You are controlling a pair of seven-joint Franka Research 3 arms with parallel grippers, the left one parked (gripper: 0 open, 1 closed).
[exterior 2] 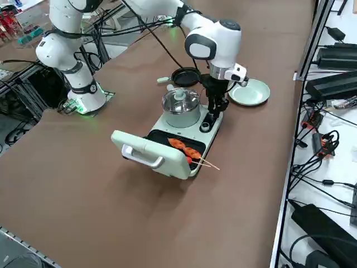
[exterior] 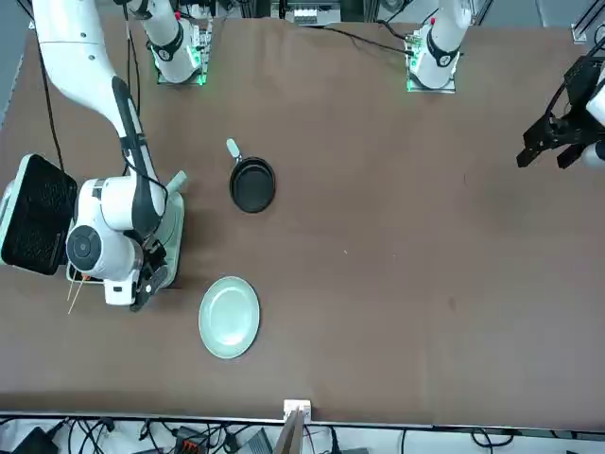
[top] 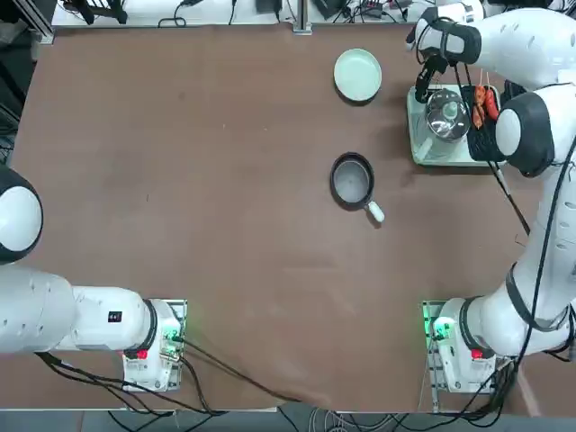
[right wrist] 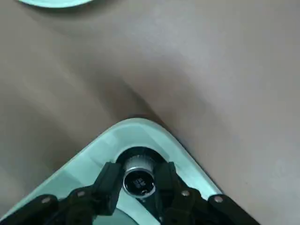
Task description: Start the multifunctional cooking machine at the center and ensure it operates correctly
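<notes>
We see the right end effector point(right wrist: 139, 180) clamped on the cooking machine's point(exterior 2: 184, 120) knob point(right wrist: 139, 179); its arm hides that corner from overhead.

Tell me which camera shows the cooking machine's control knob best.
The right wrist view: the knob fills the foreground, pinched between the right gripper fingers on a corner of the multifunctional cooking machine. The right side view shows the gripper over the panel, with the knob visible just below it. Top and front views have the arm covering it.
</notes>
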